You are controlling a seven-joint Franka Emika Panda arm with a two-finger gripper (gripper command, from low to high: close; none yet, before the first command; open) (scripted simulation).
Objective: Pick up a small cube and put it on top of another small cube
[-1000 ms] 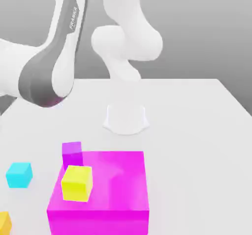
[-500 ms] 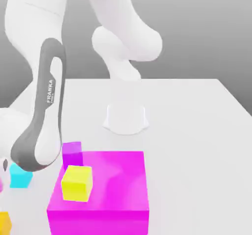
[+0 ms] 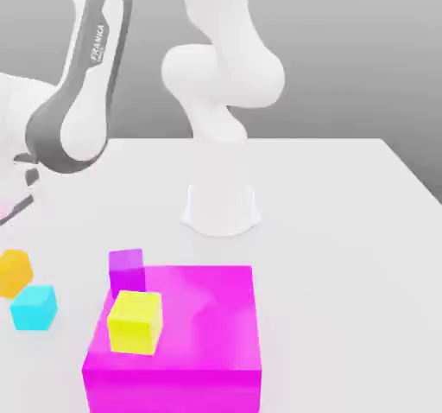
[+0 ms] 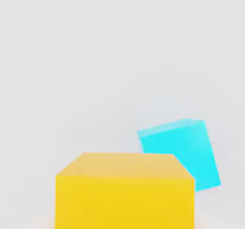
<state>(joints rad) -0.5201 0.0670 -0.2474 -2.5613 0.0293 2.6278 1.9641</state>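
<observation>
**Clerk:** Presently listed, item one: small orange cube, plain matte faces (image 3: 14, 272), raised off the white tabletop (image 3: 345, 230) at the exterior view's left edge, just above and beside item two, a small cyan cube of like size (image 3: 34, 307), which rests on the table. Carried by the robot's two-finger gripper (image 3: 10, 208), closed on it; the hand view has the orange cube sitting close under the camera, with the cyan one beyond and off to one side.

**Checker:** Other stock?

**Clerk:** One small yellow cube (image 3: 135, 321) on a large magenta block (image 3: 186, 333), one small purple cube (image 3: 127, 269) behind it on the block. All well apart from the pair in question.

**Checker:** Handling note for the step in hand?

**Clerk:** Transfer onto the cyan cube, as I judge it. The orange cube is not yet centred over the cyan: shift sideways first, keeping it higher than the cyan top so no edge clips. Square the faces, since the cyan appears turned relative to the orange in the hand view, though that may be the camera angle. Lower straight, release only once it rests flat, then lift vertically.
</observation>
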